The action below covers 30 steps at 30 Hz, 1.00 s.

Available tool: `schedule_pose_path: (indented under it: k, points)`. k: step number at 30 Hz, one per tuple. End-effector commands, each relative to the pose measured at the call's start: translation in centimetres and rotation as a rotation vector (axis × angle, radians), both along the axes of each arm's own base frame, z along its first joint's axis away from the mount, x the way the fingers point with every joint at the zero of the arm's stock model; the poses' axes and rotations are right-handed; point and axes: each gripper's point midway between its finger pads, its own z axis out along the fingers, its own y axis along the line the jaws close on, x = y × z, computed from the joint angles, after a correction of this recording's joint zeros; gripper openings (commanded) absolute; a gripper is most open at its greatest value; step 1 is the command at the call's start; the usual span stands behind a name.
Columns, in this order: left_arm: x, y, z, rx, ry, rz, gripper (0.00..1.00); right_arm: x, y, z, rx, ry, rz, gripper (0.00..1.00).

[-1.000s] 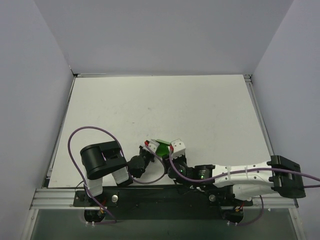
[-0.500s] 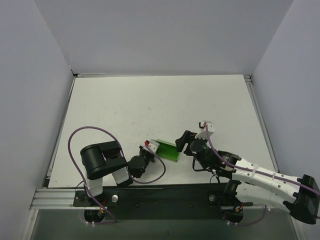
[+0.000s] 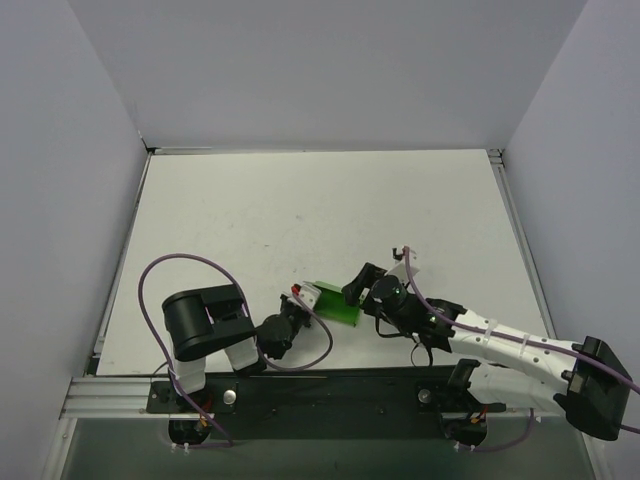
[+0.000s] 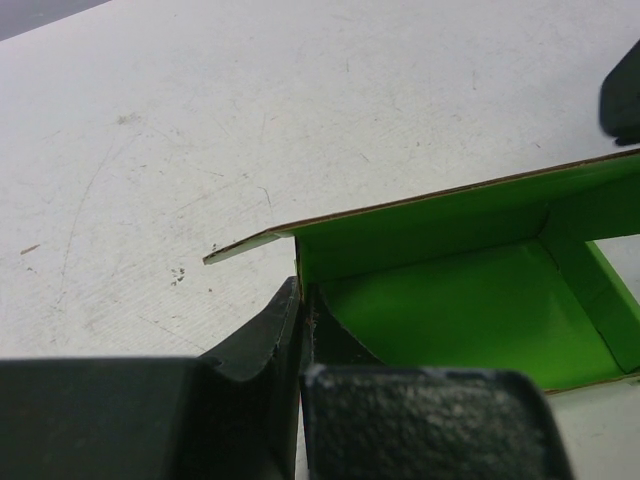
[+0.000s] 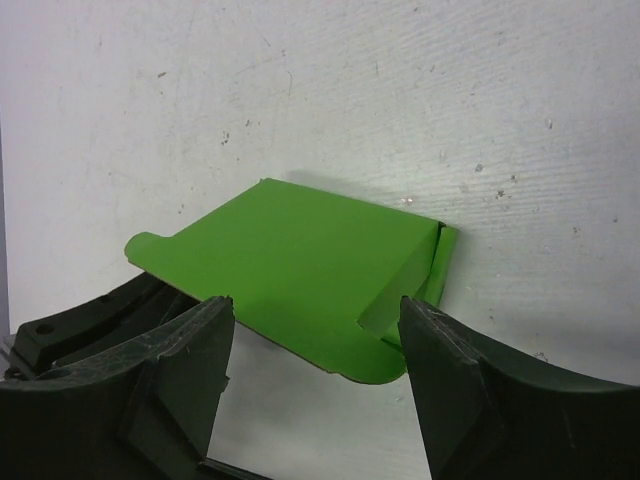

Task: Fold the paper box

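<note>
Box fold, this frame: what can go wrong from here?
1. The left claw pinches only one thin wall of the paper box; a push from the right could tear or slip it.
2. The right claw stands open astride the box; closing might crush the folded side rather than crease it.

**Clearance listing: desk**

Desk (image 3: 300,200): open passage across far half and both flanks.
Obstacles, near centre: paper box (image 3: 337,304); left end effector (image 3: 302,295) clamped on its left wall; right end effector (image 3: 375,278) spread at its right end.
Bounds: walls (image 3: 330,70) on three sides.
</note>
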Motion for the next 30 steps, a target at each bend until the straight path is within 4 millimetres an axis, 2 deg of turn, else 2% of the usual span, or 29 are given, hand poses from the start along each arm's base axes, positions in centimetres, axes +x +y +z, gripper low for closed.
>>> schedule_pose_path:
  k: [1, 8, 21, 29, 30]
  points:
    - [-2.0, -0.8, -0.5, -0.053, 0.015, -0.086, 0.00, 0.2, 0.3, -1.1, 0.058, 0.040, -0.049, 0.67]
    - [-2.3, -1.5, 0.2, -0.114, 0.033, -0.110, 0.00, -0.2, -0.2, -3.1, 0.046, 0.090, -0.072, 0.63]
    - [-4.0, -3.3, 0.3, -0.189, 0.090, -0.193, 0.00, -0.2, -0.4, -4.5, 0.057, 0.124, -0.090, 0.55]
    - [-3.9, -2.0, -0.1, -0.184, 0.101, -0.154, 0.00, -0.3, -0.9, -4.9, 0.048, 0.126, -0.110, 0.52]
    - [-3.9, -1.6, -0.1, -0.178, 0.098, -0.145, 0.09, -0.3, -1.0, -5.0, 0.045, 0.128, -0.112, 0.52]
